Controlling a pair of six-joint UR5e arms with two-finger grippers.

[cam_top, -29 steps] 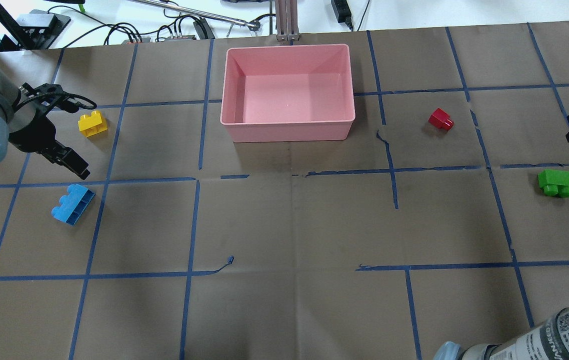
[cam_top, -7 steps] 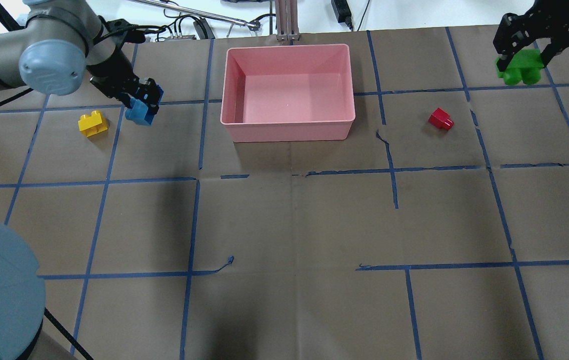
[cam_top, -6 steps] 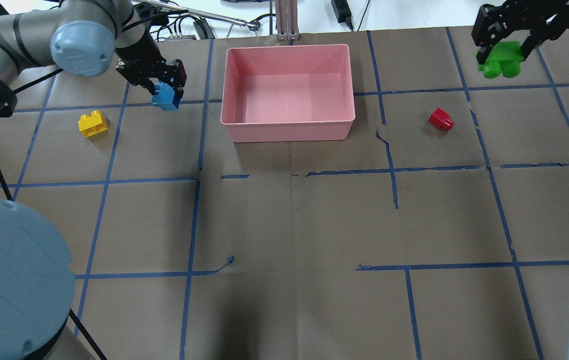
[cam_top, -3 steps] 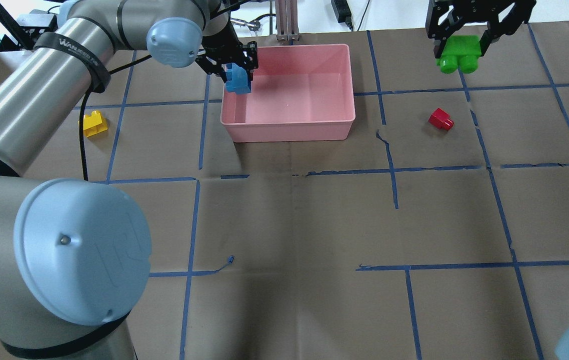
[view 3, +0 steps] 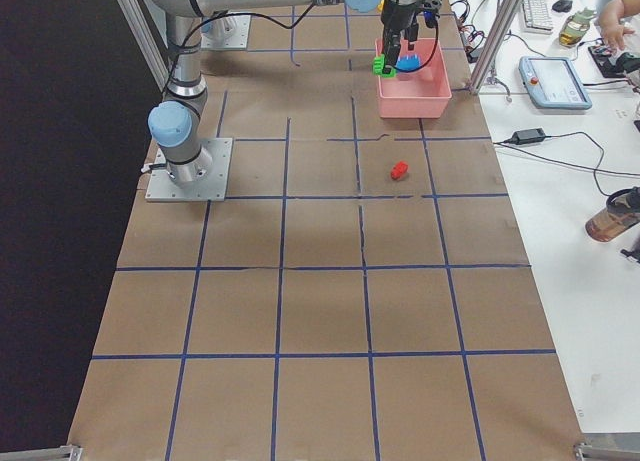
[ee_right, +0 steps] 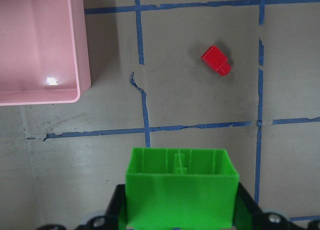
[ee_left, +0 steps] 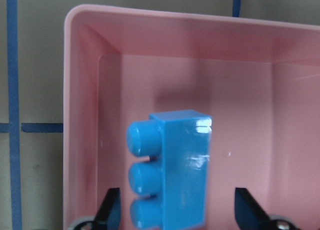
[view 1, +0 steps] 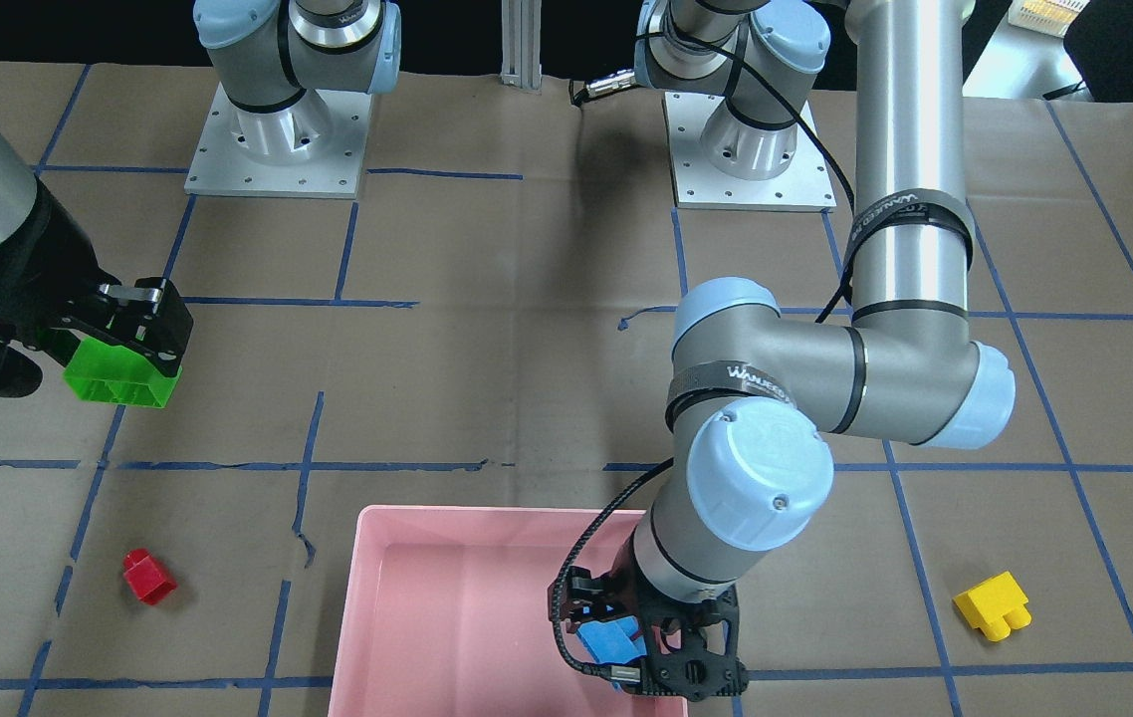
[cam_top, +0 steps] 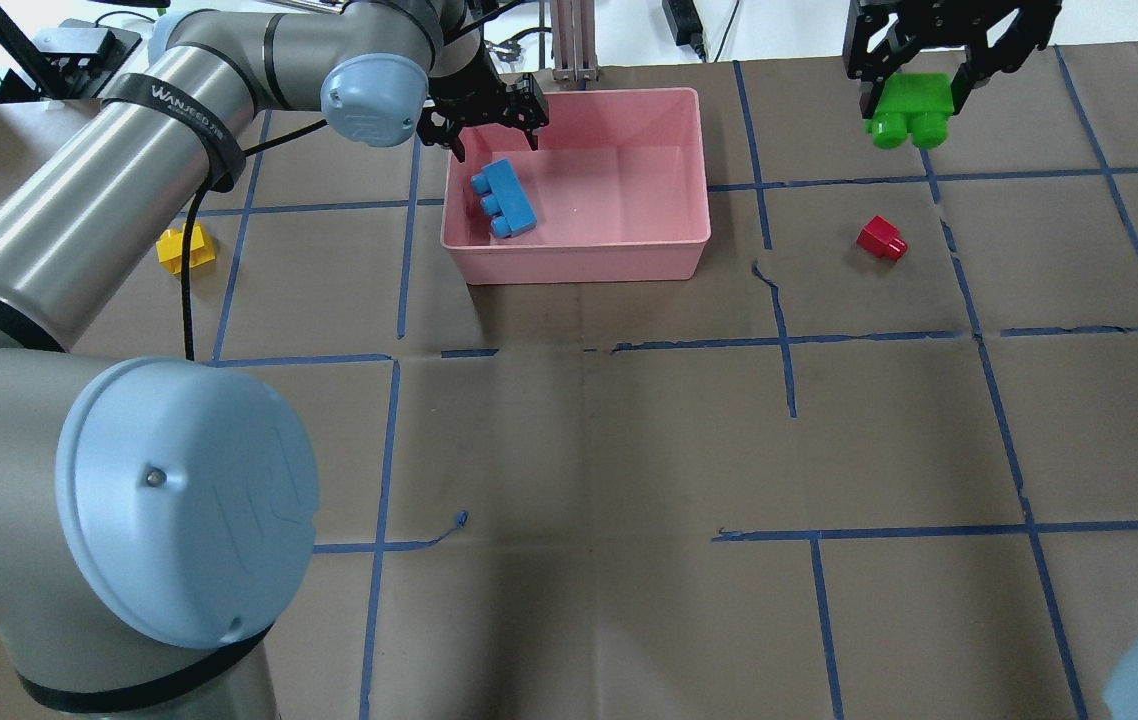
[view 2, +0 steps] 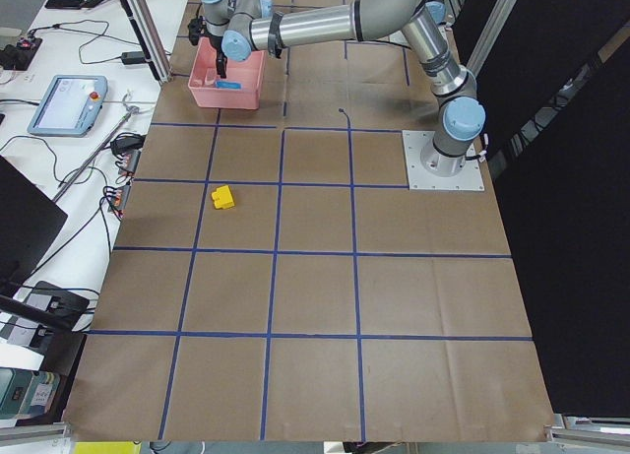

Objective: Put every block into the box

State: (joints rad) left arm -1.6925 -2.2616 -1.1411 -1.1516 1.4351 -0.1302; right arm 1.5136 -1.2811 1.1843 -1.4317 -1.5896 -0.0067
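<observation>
front view: box (view 1: 367, 597) cut off at 6 o'clock, blue brick (view 1: 606, 642) partly behind left hand (view 1: 641, 652) | overhead: right hand (cam_top: 914, 95) clipped at 12 o'clock | right wrist: green brick (ee_right: 180, 190) studs hidden

I see table (cam_top: 589, 440): brown paper, blue tape grid | resting on it: pink box (cam_top: 579, 264), yellow block (cam_top: 184, 247), red block (cam_top: 881, 239)

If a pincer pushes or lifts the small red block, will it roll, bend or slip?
The red block looks like rigid plastic, so it should not bend. Its flat faces suggest sliding, not rolling. Being tiny and glossy, it may twist or slip if gripped off-centre.
</observation>
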